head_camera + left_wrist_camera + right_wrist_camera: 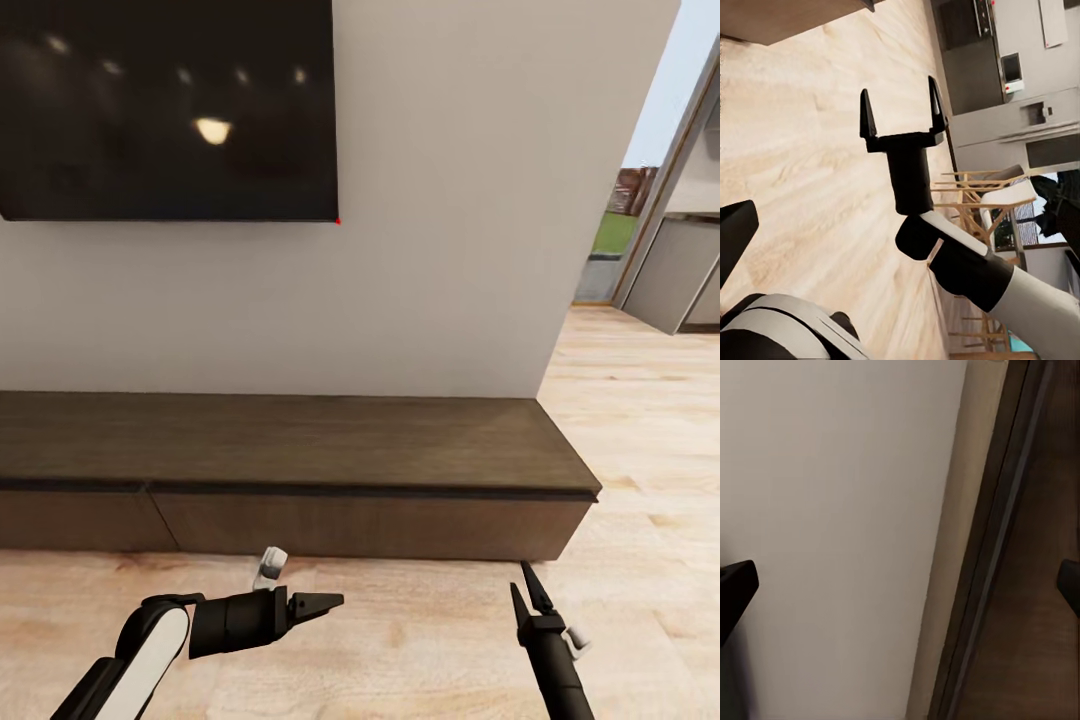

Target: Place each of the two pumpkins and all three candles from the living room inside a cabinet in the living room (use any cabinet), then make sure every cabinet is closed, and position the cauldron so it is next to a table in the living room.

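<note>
Across the middle of the head view, the long dark wood cabinet (pixel 300 470) against a pale wall, fronts all flush and shut, top bare, below a black wall-mounted screen (pixel 165 105) at upper left. Lower left, left gripper (pixel 325 605) pointing right over the light plank floor (pixel 400 640), fingers spread apart, holding nothing. Lower right, right gripper (pixel 528 590) aimed at the cabinet, fingers spread apart, holding nothing. Far right, a doorway onto grass.
</note>
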Motion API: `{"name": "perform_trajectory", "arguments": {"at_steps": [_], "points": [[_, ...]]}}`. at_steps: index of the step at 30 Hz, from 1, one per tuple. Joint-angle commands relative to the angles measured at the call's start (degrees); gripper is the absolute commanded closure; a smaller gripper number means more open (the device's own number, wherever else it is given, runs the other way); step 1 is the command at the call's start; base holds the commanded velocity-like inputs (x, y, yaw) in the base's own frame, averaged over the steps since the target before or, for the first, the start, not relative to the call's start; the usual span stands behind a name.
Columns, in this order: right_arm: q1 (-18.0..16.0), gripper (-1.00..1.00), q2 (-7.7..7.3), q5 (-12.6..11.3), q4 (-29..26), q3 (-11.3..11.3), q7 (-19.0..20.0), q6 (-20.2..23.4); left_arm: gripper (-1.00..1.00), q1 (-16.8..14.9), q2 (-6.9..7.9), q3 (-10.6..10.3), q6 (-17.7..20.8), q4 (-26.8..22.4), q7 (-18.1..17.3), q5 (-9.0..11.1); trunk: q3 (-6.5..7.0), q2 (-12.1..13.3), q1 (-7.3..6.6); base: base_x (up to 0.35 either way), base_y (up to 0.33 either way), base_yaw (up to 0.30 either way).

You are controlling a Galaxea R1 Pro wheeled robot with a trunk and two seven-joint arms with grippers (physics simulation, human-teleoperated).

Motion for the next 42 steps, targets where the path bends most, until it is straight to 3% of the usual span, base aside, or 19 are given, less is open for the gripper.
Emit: {"name": "perform_trajectory", "arguments": {"at_steps": [1, 5, 17, 20, 30, 42], "points": [[0.0, -1.0, -0.02, -1.1, 0.0, 0.1, 0.2, 0.4, -1.0, 0.0, 0.02, -0.1, 0.2, 0.0, -0.2, 0.0, -0.05, 0.0, -0.01, 0.0, 0.0, 0.0], [0.0, -1.0, -0.03, -3.6, 0.1, 0.1, 0.2, 0.4, -1.0, 0.0, 0.0, -0.1, 0.2, 0.0, -0.2, 0.0, -0.23, -0.4, 0.21, 0.0, 0.0, 0.0], [0.0, -1.0, 0.05, -4.5, 1.2, 0.0, -0.5, -0.1, -1.0, 0.0, 0.0, -0.1, 0.2, 0.0, -0.2, 0.1, -2.39, -5.2, 2.85, 0.0, 0.0, 0.0], [0.0, -1.0, 0.0, -7.0, 2.1, 0.0, -0.6, -0.4, -1.0, 0.1, 0.0, -0.1, 0.2, 0.0, -0.2, 0.1, -2.93, -6.5, 3.51, 0.0, 0.0, 0.0], [0.0, -1.0, -0.03, -8.1, 2.5, 0.0, -0.8, -0.7, -1.0, 0.3, 0.08, -0.1, 0.2, -0.1, -1.1, 0.1, -2.93, -6.5, 3.51, 0.011, 0.0, 0.0], [0.0, -1.0, 0.04, -8.1, 2.5, 0.0, -2.9, -1.3, -1.0, 0.3, 0.02, -0.1, 0.2, -0.1, -2.4, 0.0, -2.93, -6.5, 3.51, 0.217, 0.019, 0.0]]}}
